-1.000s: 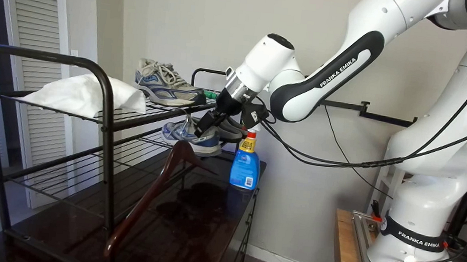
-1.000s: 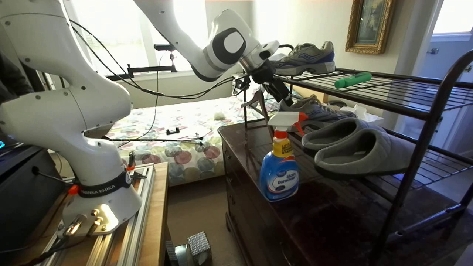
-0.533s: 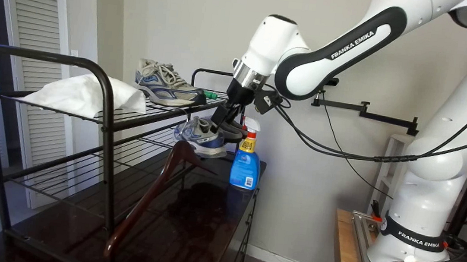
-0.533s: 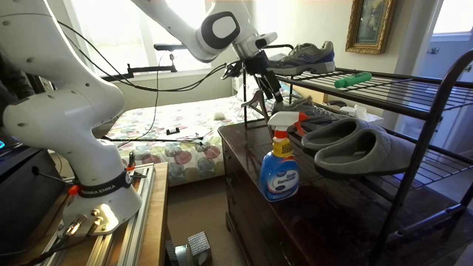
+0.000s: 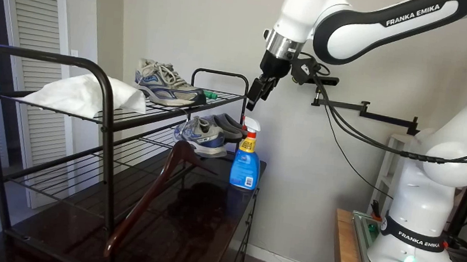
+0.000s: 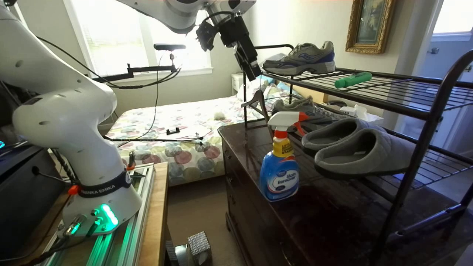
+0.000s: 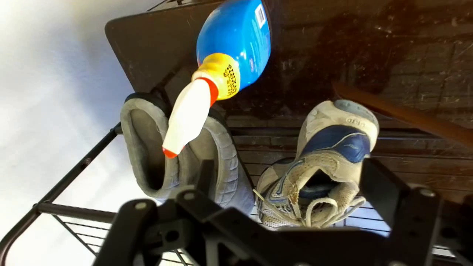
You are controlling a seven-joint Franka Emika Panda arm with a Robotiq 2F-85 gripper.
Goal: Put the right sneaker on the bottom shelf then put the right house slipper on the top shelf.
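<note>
A grey and blue sneaker, seemingly the right one (image 5: pixel 203 138), rests on the bottom shelf (image 5: pixel 53 163) beside the slippers, its heel over the front edge. Its twin (image 6: pixel 306 61) stands on the top shelf (image 6: pixel 369 101). Two grey slippers (image 6: pixel 340 135) sit side by side on the bottom shelf; the one nearest the rack's end (image 6: pixel 391 155) appears to be the right slipper. My gripper (image 5: pixel 255 100) is empty in the air, above and in front of the rack's end. In the wrist view its fingers (image 7: pixel 290 175) are wide apart, with sneaker and slippers below.
A blue spray bottle (image 5: pixel 245 169) stands on the dresser just in front of the slippers, its nozzle over them. A wooden hanger (image 5: pixel 159 179) leans at the rack's front. A white cloth (image 5: pixel 89 96) and a green marker (image 6: pixel 353 79) lie on the top shelf.
The sneaker moved slightly toward the slippers with the gripper beside it, then stayed on the bottom shelf. My gripper has risen away from it. The base light turned green.
</note>
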